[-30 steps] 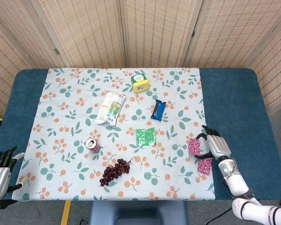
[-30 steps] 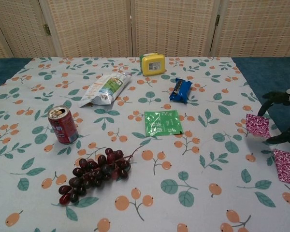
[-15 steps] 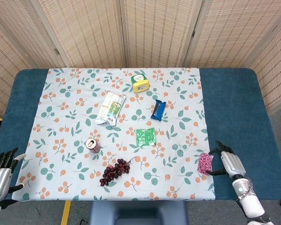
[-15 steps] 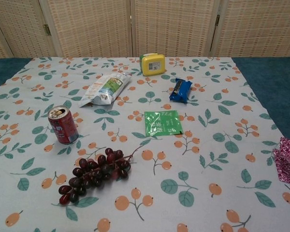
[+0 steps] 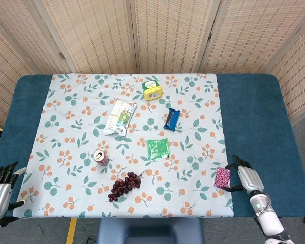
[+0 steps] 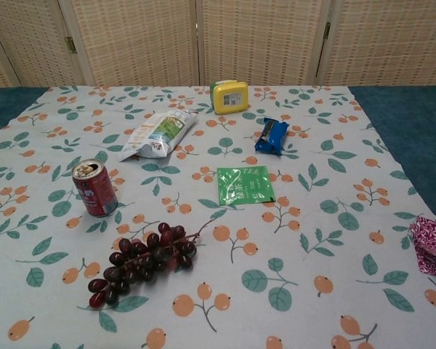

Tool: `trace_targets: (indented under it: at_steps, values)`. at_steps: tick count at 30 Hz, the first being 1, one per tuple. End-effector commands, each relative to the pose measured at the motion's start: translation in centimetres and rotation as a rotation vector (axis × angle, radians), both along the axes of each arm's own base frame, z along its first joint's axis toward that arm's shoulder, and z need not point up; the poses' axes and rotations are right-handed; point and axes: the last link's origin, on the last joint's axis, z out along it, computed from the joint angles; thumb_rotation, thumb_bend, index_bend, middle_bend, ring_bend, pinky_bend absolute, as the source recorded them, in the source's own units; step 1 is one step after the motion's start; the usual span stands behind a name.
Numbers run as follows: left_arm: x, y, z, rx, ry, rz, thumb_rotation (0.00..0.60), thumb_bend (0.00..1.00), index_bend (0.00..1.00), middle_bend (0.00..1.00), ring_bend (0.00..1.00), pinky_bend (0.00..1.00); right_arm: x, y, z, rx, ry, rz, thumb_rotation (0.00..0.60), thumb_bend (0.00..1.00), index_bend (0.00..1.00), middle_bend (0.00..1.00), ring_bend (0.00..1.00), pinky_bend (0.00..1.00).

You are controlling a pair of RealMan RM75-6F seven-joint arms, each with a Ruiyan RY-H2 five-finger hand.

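Two magenta packets lie stacked at the desk's (image 5: 254,117) near right corner, on the cloth's edge, touching or just off the fingers (image 5: 236,160) of the right hand (image 5: 246,178). They sit on the inward side of those fingers, long axis running roughly away from the robot. Right fingers spread around them; I cannot tell whether they grip. Left hand (image 5: 0,189) is well apart at the far left edge, fingers apart, holding nothing. Right hand is far nearer.

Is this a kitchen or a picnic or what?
Probably an indoor test room, not a kitchen: woven folding screens behind a blue-covered table, a floral tablecloth, scattered snacks like dark purple grapes.
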Motion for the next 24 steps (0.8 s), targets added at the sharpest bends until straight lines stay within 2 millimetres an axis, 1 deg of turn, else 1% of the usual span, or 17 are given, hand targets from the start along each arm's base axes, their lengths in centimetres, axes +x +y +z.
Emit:
trace_targets:
  at_steps: [1,15,24]
  values:
    - [0.00,0.03,-0.02,0.000,-0.001,-0.001,0.600,0.27,0.22,0.07,0.09,0.00,-0.05,0.07,-0.03,0.001,-0.001,-0.004,0.531,0.15,0.30,0.04,0.00,0.00]
    - [-0.15,0.02,-0.09,0.000,-0.003,0.001,0.600,0.27,0.22,0.07,0.09,0.00,-0.12,0.17,-0.53,0.021,0.007,-0.006,0.531,0.15,0.27,0.03,0.00,0.00]
    - [-0.22,0.03,-0.17,-0.002,-0.004,0.000,0.600,0.27,0.22,0.07,0.09,0.00,-0.19,0.38,-0.62,0.030,0.011,-0.006,0.532,0.15,0.24,0.03,0.00,0.00]
